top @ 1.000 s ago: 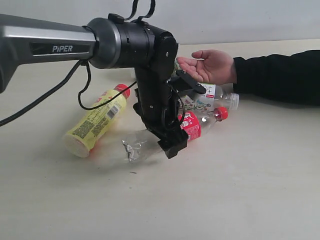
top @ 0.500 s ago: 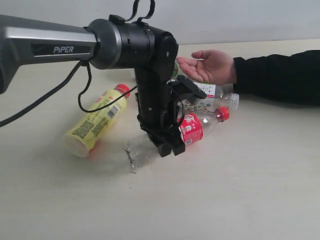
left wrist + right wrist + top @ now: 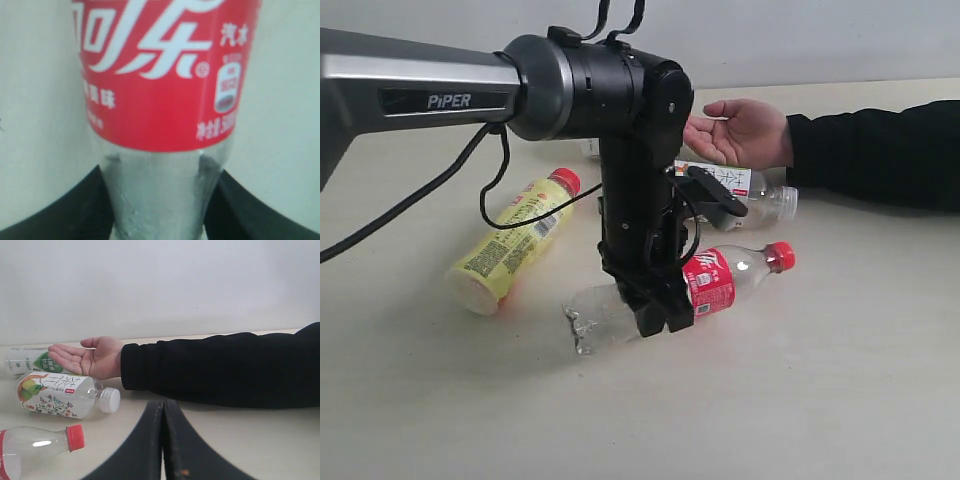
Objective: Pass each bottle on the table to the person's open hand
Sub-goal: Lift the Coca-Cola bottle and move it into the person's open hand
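My left gripper (image 3: 656,308) is shut on the clear bottle with red label and cap (image 3: 725,278), held roughly level just above the table (image 3: 820,400). In the left wrist view its black fingers (image 3: 75,210) press both sides of that bottle (image 3: 160,75). The yellow bottle (image 3: 510,245) lies to the left. The fruit-label bottle (image 3: 755,195) lies below the person's open hand (image 3: 740,130). The white bottle with the green leaf label (image 3: 27,360) lies beside the hand (image 3: 85,357), mostly hidden by the arm in the exterior view. My right gripper (image 3: 162,412) is shut and empty.
The person's black sleeve (image 3: 880,150) stretches across the far right of the table. The left arm's black wrist (image 3: 620,95) and its cable (image 3: 495,190) hang over the middle. A pale wall (image 3: 160,285) runs behind the table.
The left gripper has risen a little and shifted right with the red-label bottle; the bottle's cap end has swung to the right and toward the front. The hand stays put.
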{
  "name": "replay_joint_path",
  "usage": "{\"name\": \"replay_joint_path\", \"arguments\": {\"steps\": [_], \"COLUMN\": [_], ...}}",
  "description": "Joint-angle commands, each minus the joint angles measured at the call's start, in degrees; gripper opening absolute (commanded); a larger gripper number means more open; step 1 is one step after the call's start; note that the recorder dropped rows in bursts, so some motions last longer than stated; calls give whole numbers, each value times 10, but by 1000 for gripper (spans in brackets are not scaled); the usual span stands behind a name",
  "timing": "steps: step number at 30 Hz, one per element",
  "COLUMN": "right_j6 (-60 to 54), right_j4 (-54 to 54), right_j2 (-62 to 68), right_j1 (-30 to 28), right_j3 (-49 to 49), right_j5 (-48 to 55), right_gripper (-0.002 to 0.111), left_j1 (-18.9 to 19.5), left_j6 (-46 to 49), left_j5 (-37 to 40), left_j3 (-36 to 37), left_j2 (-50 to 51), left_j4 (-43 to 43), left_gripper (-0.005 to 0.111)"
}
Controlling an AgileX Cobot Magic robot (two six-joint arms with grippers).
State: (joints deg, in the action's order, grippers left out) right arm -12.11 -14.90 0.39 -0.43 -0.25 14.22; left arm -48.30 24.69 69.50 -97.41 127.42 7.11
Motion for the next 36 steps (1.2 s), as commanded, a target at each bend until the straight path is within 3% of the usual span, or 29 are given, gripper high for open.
{"name": "replay_joint_path", "arguments": {"steps": [1,5,7,12,14,19,24,30,36], "right_j6": [-1,-1,-1,-1,-1,-1,-1,-1,-1], "right_j4": [-1,-1,-1,-1,-1,-1,-1,-1,-1], "right_j2": [-4,-4,-4,-4,-4,-4,-4,-4,-4], "right_j1": [2,2,2,2,2,2,2,2,2], "right_j3": [3,3,3,3,3,3,3,3,3], "right_j5": [-2,-2,-2,-2,-2,-2,-2,-2,-2], "right_gripper": [0,0,0,0,0,0,0,0,0], "left_j1": [-26,-32,-32,-13,7,60,82,84,84], "left_j6": [-50,-127,-205,-411,-449,-399,-373,-367,-363], "left_j5": [5,2,-40,-300,-351,-390,-445,-520,-546], "left_j3": [-1,-47,-84,-120,-138,-169,-174,-174,-178], "left_j2": [-54,-85,-87,-81,-63,2,57,107,119], "left_j4": [13,17,8,12,53,244,352,394,426], "left_gripper": [0,0,0,0,0,0,0,1,23]}}
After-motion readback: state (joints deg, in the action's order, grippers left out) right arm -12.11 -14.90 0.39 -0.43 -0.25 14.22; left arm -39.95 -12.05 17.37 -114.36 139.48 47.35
